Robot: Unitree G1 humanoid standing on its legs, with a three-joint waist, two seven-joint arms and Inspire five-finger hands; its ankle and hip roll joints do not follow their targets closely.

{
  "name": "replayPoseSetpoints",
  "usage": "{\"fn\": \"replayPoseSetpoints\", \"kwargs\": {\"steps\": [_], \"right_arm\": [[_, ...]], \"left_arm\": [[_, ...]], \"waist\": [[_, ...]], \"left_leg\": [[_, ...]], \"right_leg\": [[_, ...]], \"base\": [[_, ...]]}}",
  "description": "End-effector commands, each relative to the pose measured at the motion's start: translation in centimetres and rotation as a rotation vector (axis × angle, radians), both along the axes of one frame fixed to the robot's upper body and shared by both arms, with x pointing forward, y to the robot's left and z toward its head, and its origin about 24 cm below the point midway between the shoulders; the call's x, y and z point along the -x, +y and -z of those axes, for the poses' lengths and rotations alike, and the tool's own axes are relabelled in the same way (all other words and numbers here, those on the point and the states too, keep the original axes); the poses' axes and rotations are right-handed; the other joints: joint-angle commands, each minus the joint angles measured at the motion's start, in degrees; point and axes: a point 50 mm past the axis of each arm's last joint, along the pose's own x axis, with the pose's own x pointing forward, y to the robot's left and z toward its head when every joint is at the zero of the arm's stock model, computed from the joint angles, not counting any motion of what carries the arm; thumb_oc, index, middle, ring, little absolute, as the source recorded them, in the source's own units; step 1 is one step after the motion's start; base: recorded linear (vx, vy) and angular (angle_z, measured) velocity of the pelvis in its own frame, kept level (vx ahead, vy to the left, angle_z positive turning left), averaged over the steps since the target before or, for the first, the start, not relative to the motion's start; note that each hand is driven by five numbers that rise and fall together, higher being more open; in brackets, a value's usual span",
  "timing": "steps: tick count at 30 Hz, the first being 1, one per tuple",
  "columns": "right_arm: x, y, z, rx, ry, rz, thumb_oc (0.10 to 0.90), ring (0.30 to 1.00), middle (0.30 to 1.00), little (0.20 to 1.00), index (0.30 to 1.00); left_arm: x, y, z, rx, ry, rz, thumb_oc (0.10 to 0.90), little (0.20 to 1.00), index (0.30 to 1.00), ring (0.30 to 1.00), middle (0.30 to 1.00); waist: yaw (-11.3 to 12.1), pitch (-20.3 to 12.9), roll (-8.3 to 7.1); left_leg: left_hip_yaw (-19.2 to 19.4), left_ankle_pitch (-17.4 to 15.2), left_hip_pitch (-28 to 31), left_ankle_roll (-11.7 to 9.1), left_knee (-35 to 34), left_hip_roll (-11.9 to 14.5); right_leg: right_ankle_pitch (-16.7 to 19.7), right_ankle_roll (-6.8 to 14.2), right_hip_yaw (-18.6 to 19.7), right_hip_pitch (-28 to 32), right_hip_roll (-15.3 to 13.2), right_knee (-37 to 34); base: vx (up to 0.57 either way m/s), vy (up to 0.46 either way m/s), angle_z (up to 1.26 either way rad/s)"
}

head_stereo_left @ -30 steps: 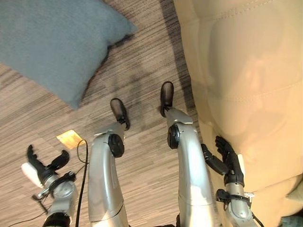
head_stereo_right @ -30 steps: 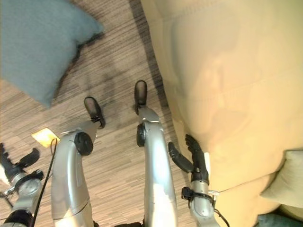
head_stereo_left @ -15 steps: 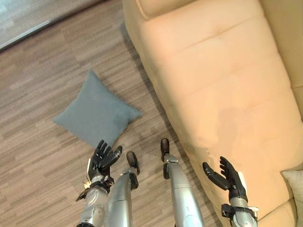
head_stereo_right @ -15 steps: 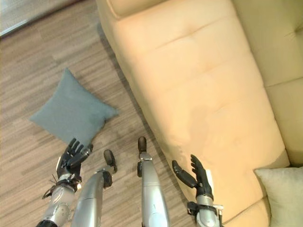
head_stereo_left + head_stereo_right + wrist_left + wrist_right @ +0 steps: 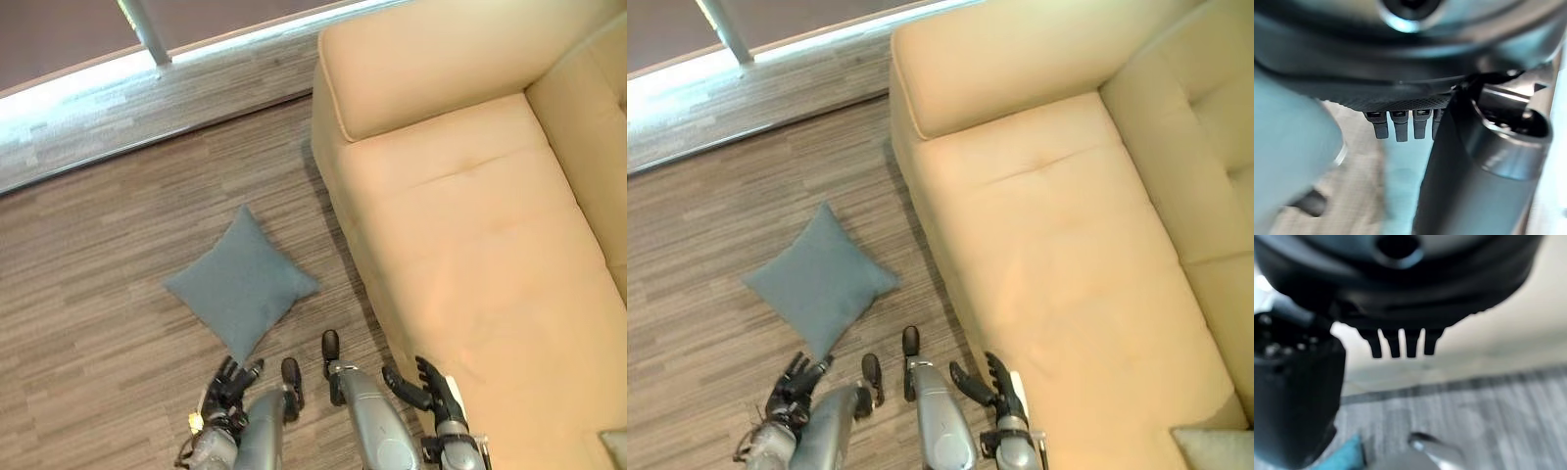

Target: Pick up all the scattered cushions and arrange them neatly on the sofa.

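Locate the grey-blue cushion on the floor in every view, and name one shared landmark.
Left eye view: grey-blue cushion left of centre, on the floor.
Right eye view: further left.
Left wrist view: cannot tell.
Right wrist view: a teal corner, probably it.
Shared landmark: the sofa.

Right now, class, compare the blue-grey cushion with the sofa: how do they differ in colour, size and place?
The blue-grey cushion is dull blue-grey; the sofa is pale beige. The cushion is small and square; the sofa is far larger and long. The cushion lies flat on the wooden floor, beside the sofa and apart from it. Both look soft and upholstered.
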Motion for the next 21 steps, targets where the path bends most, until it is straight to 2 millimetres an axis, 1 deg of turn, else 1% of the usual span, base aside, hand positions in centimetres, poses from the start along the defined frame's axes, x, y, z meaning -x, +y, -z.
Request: {"fn": "replayPoseSetpoints", "kwargs": {"steps": [1, 2, 3, 4, 6, 7, 8, 9, 10, 11, 12, 13, 14, 15, 16, 18, 19, 20, 21], "right_arm": [[0.0, -2.1, -1.8, 0.075, -0.099, 0.029, 0.800, 0.900, 0.900, 0.900, 0.900], [-0.2, -1.8, -1.9, 0.082, -0.111, 0.010, 0.800, 0.900, 0.900, 0.900, 0.900], [-0.7, -1.5, -2.5, 0.092, -0.141, -0.012, 0.800, 0.900, 0.900, 0.900, 0.900], [-1.5, -1.4, -3.4, 0.093, -0.194, -0.021, 0.800, 0.900, 0.900, 0.900, 0.900], [-1.5, -1.4, -3.4, 0.093, -0.194, -0.020, 0.800, 0.900, 0.900, 0.900, 0.900], [-4.4, -0.9, -7.0, 0.112, -0.377, -0.068, 0.800, 0.900, 0.900, 0.900, 0.900], [-5.7, 0.0, -8.6, 0.097, -0.455, -0.095, 0.800, 0.900, 0.900, 0.900, 0.900], [-5.7, 0.0, -8.6, 0.097, -0.455, -0.095, 0.800, 0.900, 0.900, 0.900, 0.900], [-8.0, 1.2, -11.5, 0.111, -0.597, -0.139, 0.800, 0.900, 0.900, 0.900, 0.900], [-8.1, 1.2, -11.5, 0.111, -0.597, -0.139, 0.800, 0.900, 0.900, 0.900, 0.900], [-10.6, 2.7, -15.1, 0.168, -0.755, -0.193, 0.800, 0.900, 0.900, 0.900, 0.900], [-11.3, 3.0, -16.6, 0.201, -0.822, -0.205, 0.800, 0.900, 0.900, 0.900, 0.900], [-12.6, 3.4, -19.3, 0.294, -0.927, -0.235, 0.800, 0.900, 0.900, 0.900, 0.900], [-12.7, 3.4, -19.4, 0.294, -0.928, -0.235, 0.800, 0.900, 0.900, 0.900, 0.900], [-13.3, 3.7, -20.6, 0.324, -0.972, -0.244, 0.800, 0.900, 0.900, 0.900, 0.900], [-15.1, 5.1, -23.3, 0.349, -1.050, -0.282, 0.800, 0.900, 0.900, 0.900, 0.900], [-15.7, 5.2, -24.2, 0.365, -1.070, -0.288, 0.800, 0.900, 0.900, 0.900, 0.900], [-15.7, 5.2, -24.2, 0.365, -1.070, -0.288, 0.800, 0.900, 0.900, 0.900, 0.900], [-17.0, 5.9, -26.5, 0.425, -1.114, -0.322, 0.800, 0.900, 0.900, 0.900, 0.900]], "left_arm": [[3.0, -0.7, 1.2, 0.001, 0.083, 0.010, 0.800, 0.900, 0.900, 0.900, 0.900], [2.7, -0.2, 1.0, -0.016, 0.074, 0.004, 0.800, 0.900, 0.900, 0.900, 0.900], [2.0, 0.3, 0.5, -0.038, 0.055, 0.002, 0.800, 0.900, 0.900, 0.900, 0.900], [1.4, 0.5, 0.1, -0.054, 0.031, 0.016, 0.800, 0.900, 0.900, 0.900, 0.900], [1.4, 0.5, 0.1, -0.054, 0.031, 0.016, 0.800, 0.900, 0.900, 0.900, 0.900], [-1.7, 0.8, -2.2, -0.119, -0.090, 0.066, 0.800, 0.900, 0.900, 0.900, 0.900], [-2.5, 1.0, -2.9, -0.129, -0.128, 0.061, 0.800, 0.900, 0.900, 0.900, 0.900], [-2.5, 1.0, -2.9, -0.130, -0.128, 0.061, 0.800, 0.900, 0.900, 0.900, 0.900], [-3.3, 0.9, -3.8, -0.143, -0.177, 0.067, 0.800, 0.900, 0.900, 0.900, 0.900], [-3.3, 0.9, -3.8, -0.143, -0.177, 0.066, 0.800, 0.900, 0.900, 0.900, 0.900], [-4.3, 1.4, -5.0, -0.176, -0.227, 0.047, 0.800, 0.900, 0.900, 0.900, 0.900], [-4.2, 1.7, -5.3, -0.183, -0.247, 0.036, 0.800, 0.900, 0.900, 0.900, 0.900], [-3.9, 2.1, -5.5, -0.188, -0.258, 0.019, 0.800, 0.900, 0.900, 0.900, 0.900], [-3.9, 2.1, -5.5, -0.188, -0.259, 0.019, 0.800, 0.900, 0.900, 0.900, 0.900], [-4.2, 2.1, -6.0, -0.197, -0.286, 0.012, 0.800, 0.900, 0.900, 0.900, 0.900], [-6.0, 2.3, -7.8, -0.215, -0.363, 0.003, 0.800, 0.900, 0.900, 0.900, 0.900], [-6.1, 2.6, -8.1, -0.216, -0.377, -0.008, 0.800, 0.900, 0.900, 0.900, 0.900], [-6.1, 2.6, -8.1, -0.216, -0.377, -0.008, 0.800, 0.900, 0.900, 0.900, 0.900], [-6.2, 2.9, -8.2, -0.195, -0.387, -0.030, 0.800, 0.900, 0.900, 0.900, 0.900]], "waist": [[-0.86, -2.57, -1.46], [-0.23, -2.69, -1.73], [0.32, -2.42, -1.96], [0.55, -1.98, -1.77], [0.53, -1.99, -1.75], [0.24, -0.09, -2.09], [0.64, 0.28, -2.27], [0.64, 0.23, -2.30], [1.77, 0.89, -2.89], [1.78, 0.87, -2.91], [3.46, 1.83, -3.37], [4.22, 2.13, -3.16], [5.85, 2.59, -2.94], [5.79, 2.64, -2.92], [6.56, 3.10, -2.81], [8.05, 4.48, -2.64], [8.90, 4.89, -2.43], [8.90, 4.89, -2.43], [9.99, 5.82, -1.86]], "left_leg": [[-2.57, 1.53, 0.71, -1.80, -11.57, 6.22], [-4.15, 4.34, 1.49, -2.53, -17.41, 7.33], [-6.10, 5.93, 1.03, -2.92, -19.63, 7.50], [-8.05, 5.81, 0.45, -2.91, -19.56, 6.17], [-8.09, 5.78, 0.41, -2.90, -19.51, 6.16], [-8.74, 6.12, -2.04, -3.02, -19.28, 4.12], [-8.26, 5.93, -3.19, -2.49, -18.81, 3.40], [-8.22, 5.90, -3.28, -2.47, -18.77, 3.38], [-7.35, 5.17, -5.02, -1.72, -17.76, 2.62], [-7.32, 5.15, -5.08, -1.71, -17.73, 2.62], [-6.45, 4.58, -7.49, -1.21, -16.63, 2.81], [-6.51, 4.58, -8.85, -1.03, -16.38, 2.58], [-6.28, 4.55, -10.22, -1.19, -16.79, 1.66], [-6.32, 4.55, -10.23, -1.20, -16.78, 1.67], [-6.08, 4.58, -10.85, -1.25, -16.95, 1.29], [-6.01, 4.93, -12.79, -1.49, -17.23, 0.95], [-6.05, 5.18, -13.45, -1.56, -17.55, 0.77], [-6.05, 5.18, -13.45, -1.56, -17.55, 0.77], [-6.27, 5.38, -15.49, -1.55, -17.74, 0.52]], "right_leg": [[-3.25, 9.20, -1.04, 2.91, -2.26, -1.30], [-3.64, 9.55, -1.16, 2.93, -2.73, -0.74], [-3.99, 9.71, -1.28, 3.05, -3.00, -0.31], [-4.36, 9.85, -1.17, 2.56, -3.58, 0.52], [-4.39, 9.86, -1.19, 2.54, -3.59, 0.56], [-3.90, 11.04, -1.07, -2.91, -5.33, 7.47], [-3.86, 11.21, -0.72, -5.19, -6.13, 9.31], [-3.90, 11.22, -0.67, -5.32, -6.16, 9.40], [-3.03, 11.46, -1.03, -7.87, -7.44, 10.60], [-3.04, 11.46, -1.00, -7.94, -7.44, 10.64], [-0.73, 12.62, -2.83, -10.58, -8.85, 11.11], [0.25, 13.07, -3.06, -11.28, -9.11, 10.63], [0.22, 12.83, -3.78, -10.18, -9.58, 7.08], [0.23, 12.82, -3.83, -10.14, -9.57, 7.04], [0.03, 12.57, -4.25, -10.20, -9.72, 6.01], [0.28, 12.36, -4.56, -12.02, -9.94, 5.26], [0.51, 12.41, -4.51, -12.61, -10.11, 4.88], [0.51, 12.41, -4.51, -12.61, -10.11, 4.88], [0.87, 12.56, -4.21, -14.29, -10.65, 4.57]], "base": [[0.16, 0.150, -0.06], [0.20, 0.209, 0.00], [0.11, 0.231, -0.04], [0.07, 0.183, -0.06], [0.00, 0.189, -0.09], [-0.04, 0.356, -0.12], [-0.04, 0.357, -0.06], [-0.01, 0.263, 0.10], [0.01, 0.162, 0.08], [-0.02, 0.220, 0.00], [-0.03, 0.066, -0.07], [-0.04, 0.070, -0.17], [-0.02, 0.011, -0.09], [-0.02, 0.016, -0.03], [-0.03, 0.021, 0.07], [-0.05, 0.022, 0.16], [-0.03, 0.005, 0.28], [-0.03, -0.021, 0.25], [-0.03, -0.008, 0.14]]}}
